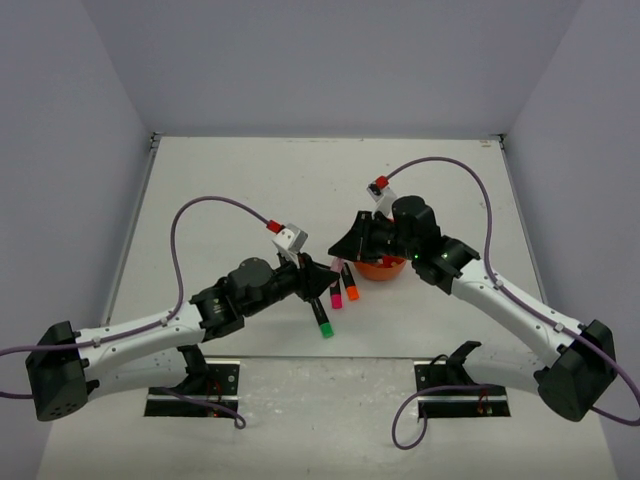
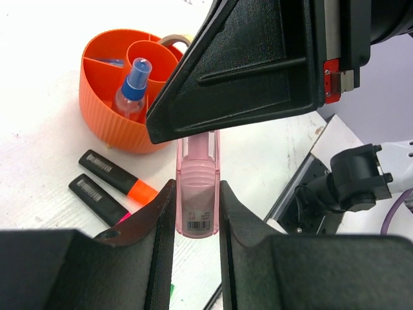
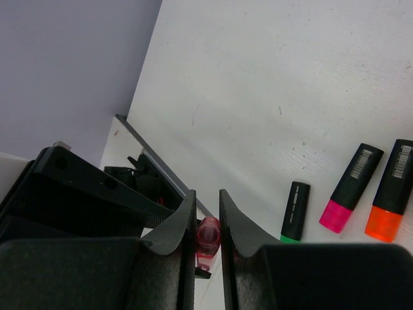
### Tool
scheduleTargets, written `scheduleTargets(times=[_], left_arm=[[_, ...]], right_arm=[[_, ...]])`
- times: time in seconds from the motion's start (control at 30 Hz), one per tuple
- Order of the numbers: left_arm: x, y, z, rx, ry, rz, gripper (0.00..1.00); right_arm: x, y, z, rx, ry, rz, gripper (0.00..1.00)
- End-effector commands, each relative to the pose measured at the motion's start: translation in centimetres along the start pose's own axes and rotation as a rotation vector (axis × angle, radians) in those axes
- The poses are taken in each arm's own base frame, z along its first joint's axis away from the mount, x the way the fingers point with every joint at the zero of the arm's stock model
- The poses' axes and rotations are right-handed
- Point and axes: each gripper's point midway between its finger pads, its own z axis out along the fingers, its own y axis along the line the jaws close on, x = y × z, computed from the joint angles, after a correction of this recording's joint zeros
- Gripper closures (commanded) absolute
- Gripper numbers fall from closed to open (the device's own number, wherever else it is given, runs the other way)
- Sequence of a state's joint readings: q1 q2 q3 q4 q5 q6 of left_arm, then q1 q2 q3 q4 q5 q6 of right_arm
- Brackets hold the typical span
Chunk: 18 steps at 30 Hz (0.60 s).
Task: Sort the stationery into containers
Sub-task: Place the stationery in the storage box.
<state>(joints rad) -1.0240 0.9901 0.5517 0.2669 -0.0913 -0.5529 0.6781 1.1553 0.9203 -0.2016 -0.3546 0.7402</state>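
The left end effector [image 2: 197,188] is closed on a pink marker [image 2: 197,210], its fingers pressed to either side of the barrel, holding it up off the counter [image 2: 45,155]. The right end effector [image 3: 207,195] meets it from the opposite side. Its fingers are narrow, with the marker's other end lodged between them and, as far as can be seen, touching both. The pink marker hangs between the two end effectors, near the orange organiser [image 2: 106,123] and not in it. A small blue-topped bottle [image 2: 132,87] stands tilted in one outer compartment, and a tape roll [image 2: 173,40] shows at the far rim. On the counter near the organiser lie a green-capped marker [image 3: 295,212], a pink-capped marker [image 3: 352,187] and an orange-capped marker [image 3: 391,206], side by side
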Motion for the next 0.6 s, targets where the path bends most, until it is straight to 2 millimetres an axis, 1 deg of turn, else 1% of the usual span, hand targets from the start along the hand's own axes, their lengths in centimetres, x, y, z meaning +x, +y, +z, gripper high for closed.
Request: scheduleTargets(times=[0.0,0.07,0.1,0.13,0.17,0.23,0.37,0.43,0.47,0.5,0.53,0.57], left_arm=[[-2.3,1.8,-0.1,-0.127,-0.065,0.016,0.82],[-2.5,2.1,-0.5,-0.153,-0.068,0.007,0.33],[-2.6,2.3,-0.6,-0.167,-0.069,0.001,0.19],[-2.7,2.7,-0.9,-0.192,-0.066,-0.003,0.06],[-2.9,2.9,-1.2,-0.209,-0.064,-0.006,0.0],[-2.9,3.6,-2.0,-0.256,-0.053,-0.011,0.0],[-3.5,4.8,-4.8,-0.353,-0.044,-0.048,0.0],[-3.8,5.1,-6.0,-0.37,-0.052,-0.053,0.0],[-3.9,5.2,-6.4,-0.374,-0.058,-0.055,0.0],[-4.1,5.4,-7.1,-0.384,-0.068,-0.058,0.0],[-4.1,5.5,-7.4,-0.391,-0.07,-0.059,0.0],[-4.0,5.9,-7.9,-0.408,-0.067,-0.059,0.0]], right_arm=[[-1.1,1.4,-0.5,-0.04,-0.047,-0.031,1.0],[-1.8,1.3,-0.5,-0.018,-0.064,-0.041,1.0],[-2.4,1.3,-0.5,-0.006,-0.081,-0.05,1.0],[-3.4,0.5,-0.7,0.039,-0.106,-0.068,1.0],[-4.4,-0.2,-0.9,0.076,-0.131,-0.078,1.0],[-6.6,-1.0,-1.3,0.117,-0.17,-0.073,1.0],[-12.4,-4.5,-3.2,0.274,-0.295,-0.048,1.0],[-14.9,-5.8,-4.0,0.36,-0.349,-0.049,1.0],[-15.9,-5.8,-4.1,0.369,-0.368,-0.05,1.0],[-17.2,-7.4,-4.7,0.463,-0.4,-0.065,1.0],[-17.8,-7.6,-4.5,0.473,-0.405,-0.065,1.0],[-18.7,-9.4,-4.5,0.562,-0.413,-0.073,1.0]])
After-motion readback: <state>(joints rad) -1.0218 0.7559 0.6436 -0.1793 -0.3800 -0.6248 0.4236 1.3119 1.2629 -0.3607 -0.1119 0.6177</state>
